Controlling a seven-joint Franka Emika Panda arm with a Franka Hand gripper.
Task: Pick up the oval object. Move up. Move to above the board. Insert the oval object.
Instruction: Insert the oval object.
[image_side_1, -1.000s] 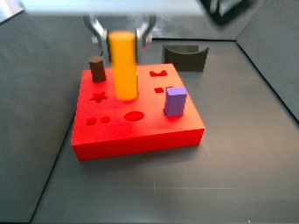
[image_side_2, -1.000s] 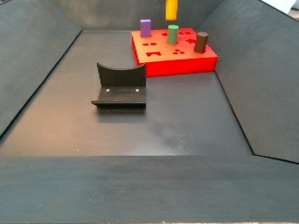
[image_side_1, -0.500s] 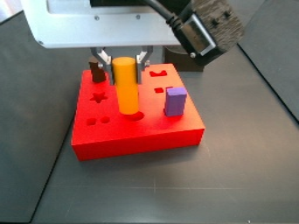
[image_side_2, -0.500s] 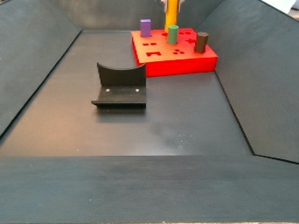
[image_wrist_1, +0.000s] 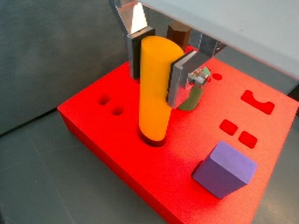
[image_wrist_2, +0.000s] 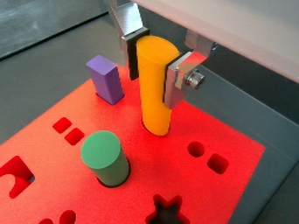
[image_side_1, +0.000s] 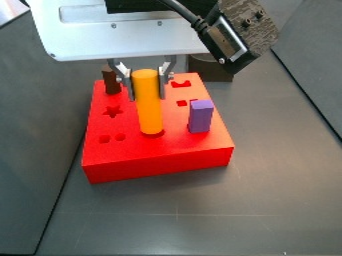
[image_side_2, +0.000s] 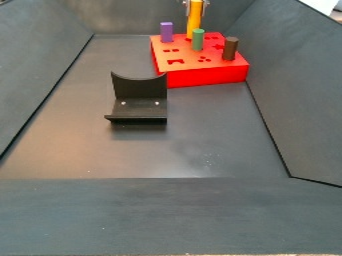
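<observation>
- The oval object stood upright with its lower end just over a hole in the board; both wrist views showed the base not yet below the red top surface.
- Compared with a second earlier, when the peg hung clear above the board, and half a second earlier, when it was only partly down, it had dropped further; in a side view its whole length still showed above the board.
- The end effector was still clamped on the upper part of the peg, silver fingers pressed to either side, directly over the board.
- Judgement: the insertion step was yet to begin; remaining work looked like seating the peg fully and releasing. It had not yet bottomed out.
- Neighbours on the board: a purple block near one edge, a green cylinder just beside the peg, a brown cylinder at the far corner.
- The fixture stood well apart on the floor, in the other side view, where the peg showed at the far end.
</observation>
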